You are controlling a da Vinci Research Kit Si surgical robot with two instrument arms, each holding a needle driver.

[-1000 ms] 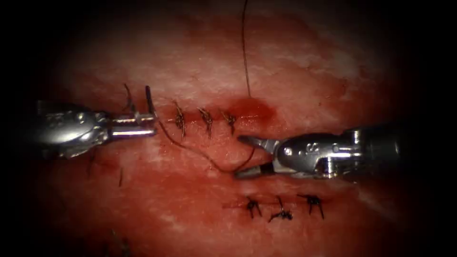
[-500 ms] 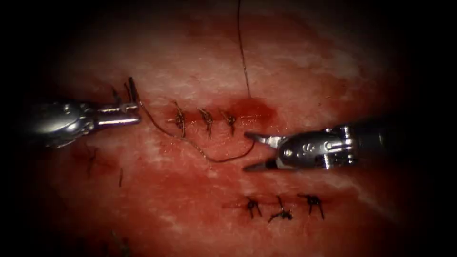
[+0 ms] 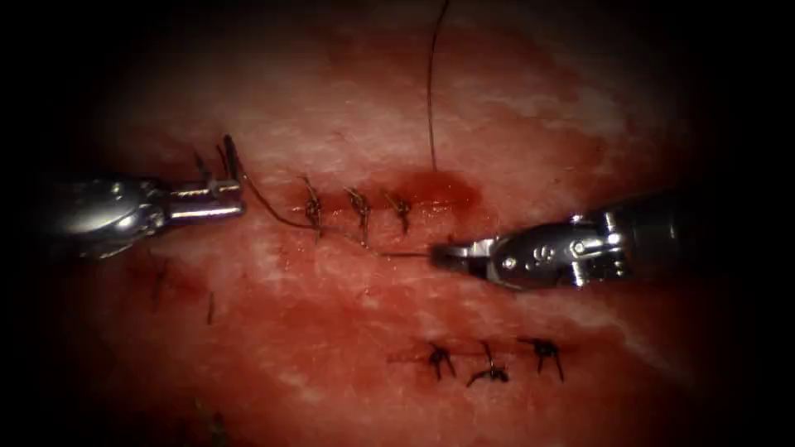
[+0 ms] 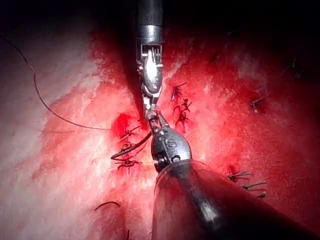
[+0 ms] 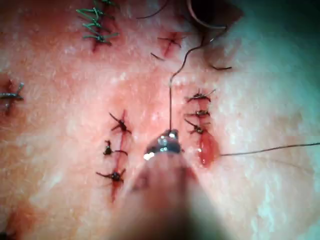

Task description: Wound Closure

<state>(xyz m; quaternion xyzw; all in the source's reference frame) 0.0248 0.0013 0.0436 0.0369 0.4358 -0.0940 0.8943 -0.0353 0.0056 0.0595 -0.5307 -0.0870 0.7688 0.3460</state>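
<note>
The tissue has a horizontal cut crossed by three stitches. My left tool is just past the cut's left end, shut on the dark needle. The needle stands up from the jaws, clear of the tissue. Thread runs from there below the stitches to my right tool, which is shut on it below the cut's right end. In the right wrist view the right tool grips the thread close to the stitches. A second strand drops from above into the red fluid.
A lower closed cut carries three dark knots, below the right tool. Short cut thread ends lie on the tissue below the left tool. Further stitched cuts show in the right wrist view.
The right tool's open jaws have closed on the thread, and the slack loop now lies nearly straight. The left tool shifted left with the needle early on, then held still.
</note>
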